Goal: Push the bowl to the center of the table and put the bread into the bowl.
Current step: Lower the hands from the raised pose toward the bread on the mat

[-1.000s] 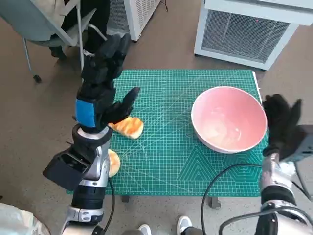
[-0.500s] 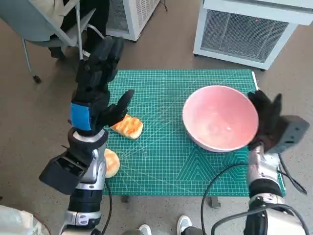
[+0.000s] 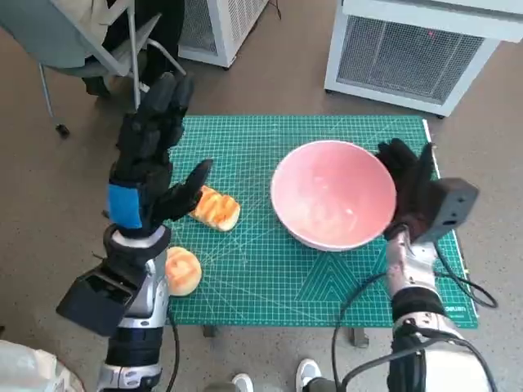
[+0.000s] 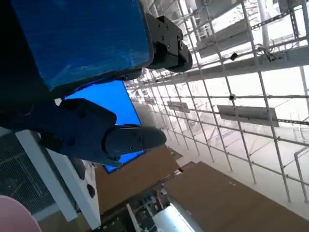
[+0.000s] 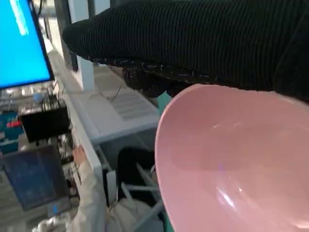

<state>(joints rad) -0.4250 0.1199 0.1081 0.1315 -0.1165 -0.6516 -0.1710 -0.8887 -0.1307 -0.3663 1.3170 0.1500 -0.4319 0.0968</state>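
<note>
Pink bowl (image 3: 333,194) looks hard and slick; keep your right hand (image 3: 411,189) flat against its rim, fingers spread, holding nothing; soft bread (image 3: 214,209) sits just beside your open, empty left hand (image 3: 147,163)

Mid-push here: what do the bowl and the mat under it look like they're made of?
The bowl looks like glossy pink ceramic or hard plastic; soft highlights glint on its inner wall, and the pictures can't settle which. The mat looks like a matte green rubbery cutting mat, printed with a fine pale grid and angled guide lines.
</note>
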